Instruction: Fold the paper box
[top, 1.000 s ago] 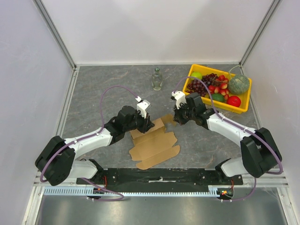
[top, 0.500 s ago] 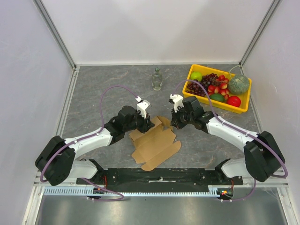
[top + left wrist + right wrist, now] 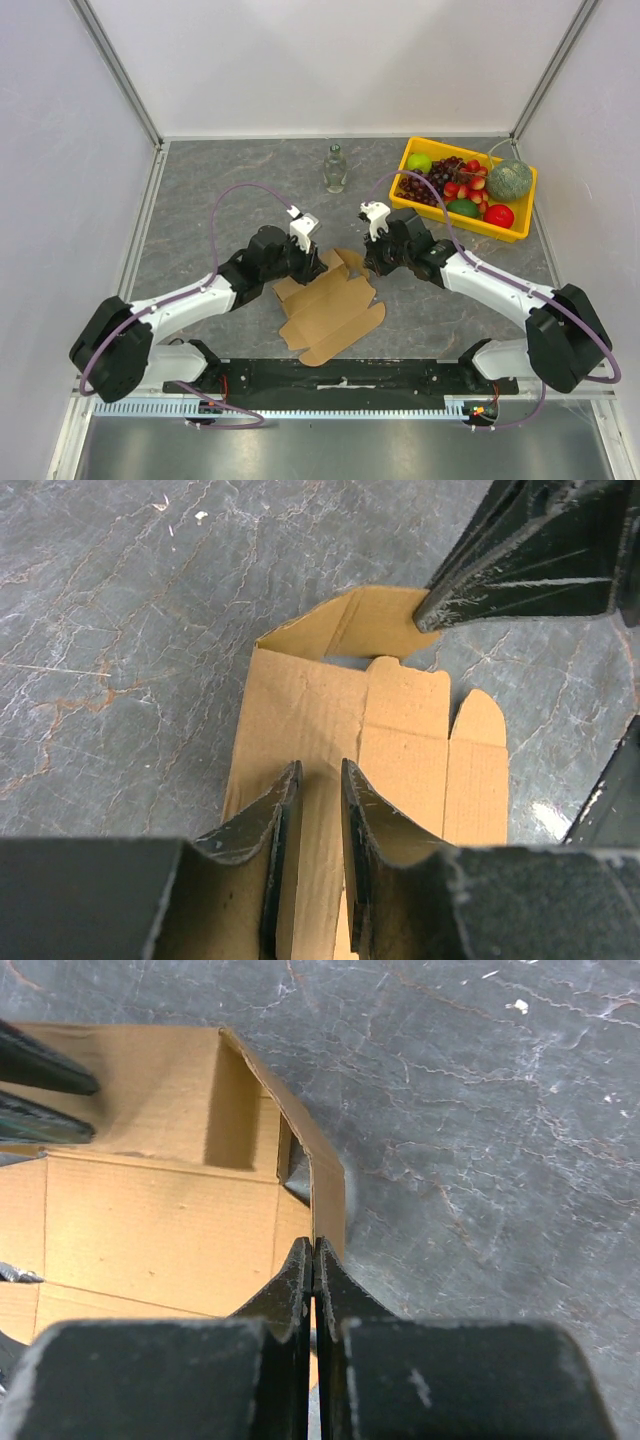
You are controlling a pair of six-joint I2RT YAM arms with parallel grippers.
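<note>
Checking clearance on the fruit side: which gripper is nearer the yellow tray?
Right. The right gripper pinches the paper box's raised far flap, just short of the yellow tray's near-left corner. The left gripper is on the box's far-left part, farther from the tray.

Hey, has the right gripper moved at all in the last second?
Yes. The right gripper has shifted slightly toward the front edge, away from the yellow fruit tray, over the paper box.
</note>
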